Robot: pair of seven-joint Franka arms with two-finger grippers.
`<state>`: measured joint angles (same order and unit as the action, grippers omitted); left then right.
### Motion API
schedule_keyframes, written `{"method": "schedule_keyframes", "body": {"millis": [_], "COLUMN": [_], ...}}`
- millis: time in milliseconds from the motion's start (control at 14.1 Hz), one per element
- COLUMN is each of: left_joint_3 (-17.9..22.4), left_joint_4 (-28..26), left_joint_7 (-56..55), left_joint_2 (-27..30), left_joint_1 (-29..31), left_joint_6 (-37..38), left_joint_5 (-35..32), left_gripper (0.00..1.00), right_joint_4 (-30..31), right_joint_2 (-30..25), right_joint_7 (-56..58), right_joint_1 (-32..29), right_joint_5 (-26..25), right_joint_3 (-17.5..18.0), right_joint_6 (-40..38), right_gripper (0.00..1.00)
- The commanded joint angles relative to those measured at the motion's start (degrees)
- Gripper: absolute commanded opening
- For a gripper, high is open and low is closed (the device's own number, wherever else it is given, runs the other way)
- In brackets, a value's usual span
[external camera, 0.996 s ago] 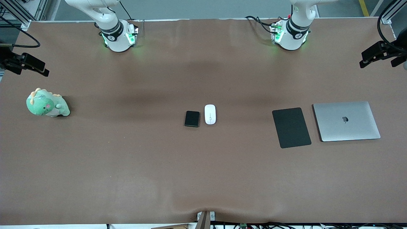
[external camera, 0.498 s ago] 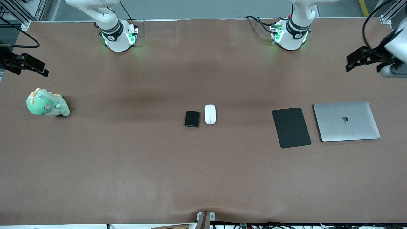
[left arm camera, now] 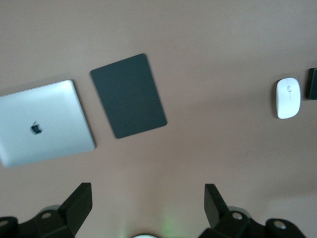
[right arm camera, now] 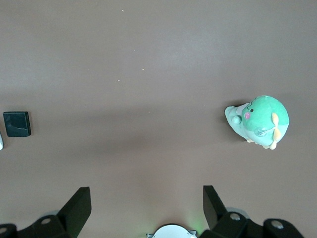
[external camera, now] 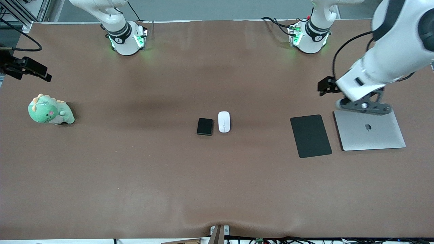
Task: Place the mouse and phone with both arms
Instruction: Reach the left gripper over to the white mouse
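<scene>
The white mouse (external camera: 224, 121) lies mid-table beside the small black phone (external camera: 205, 126), which is on the side toward the right arm's end. Both also show in the left wrist view, the mouse (left arm camera: 288, 97) and the phone (left arm camera: 313, 83) at the edge. The phone shows in the right wrist view (right arm camera: 17, 124). My left gripper (external camera: 326, 86) hangs high over bare table between its base and the mouse pad, open and empty (left arm camera: 147, 193). My right gripper (external camera: 34, 69) waits over the table's right-arm end, open and empty (right arm camera: 146, 196).
A flat black mouse pad (external camera: 311, 136) and a closed silver laptop (external camera: 369, 130) lie side by side toward the left arm's end. A green dinosaur plush (external camera: 49, 110) sits toward the right arm's end. The brown table (external camera: 217, 189) carries nothing else.
My left arm has swung in from the table's end to over the area by the laptop and mouse pad. The right arm, mouse and phone have not moved.
</scene>
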<state>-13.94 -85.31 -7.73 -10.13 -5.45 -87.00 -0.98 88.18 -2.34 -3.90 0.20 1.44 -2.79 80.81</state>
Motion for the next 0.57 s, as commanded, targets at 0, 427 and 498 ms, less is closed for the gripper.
{"method": "schedule_keyframes", "body": {"millis": [0, 427, 498], "left_joint_3": [-0.1, -0.1, -0.1], "left_joint_4": [0.0, 0.1, 0.1], "left_joint_7": [-5.4, -19.0, -19.5], "left_joint_2": [-4.5, -14.3, -16.0], "left_joint_1": [-4.4, -12.6, -13.6], "left_joint_6": [-4.2, -16.7, -18.7], "left_joint_5": [-0.6, -0.9, -0.9], "left_gripper": [1.0, 1.0, 1.0], "right_joint_4": [-0.5, -0.5, -0.5], "right_joint_2": [0.2, 0.2, 0.2], "right_joint_7": [0.6, 0.6, 0.4], "right_joint_1": [-1.3, -1.4, -1.3], "right_joint_5": [-0.5, -0.5, -0.5], "right_joint_3": [0.9, 0.9, 0.9], "right_joint_6": [-0.6, -0.6, -0.6], "right_gripper": [1.0, 1.0, 1.0]}}
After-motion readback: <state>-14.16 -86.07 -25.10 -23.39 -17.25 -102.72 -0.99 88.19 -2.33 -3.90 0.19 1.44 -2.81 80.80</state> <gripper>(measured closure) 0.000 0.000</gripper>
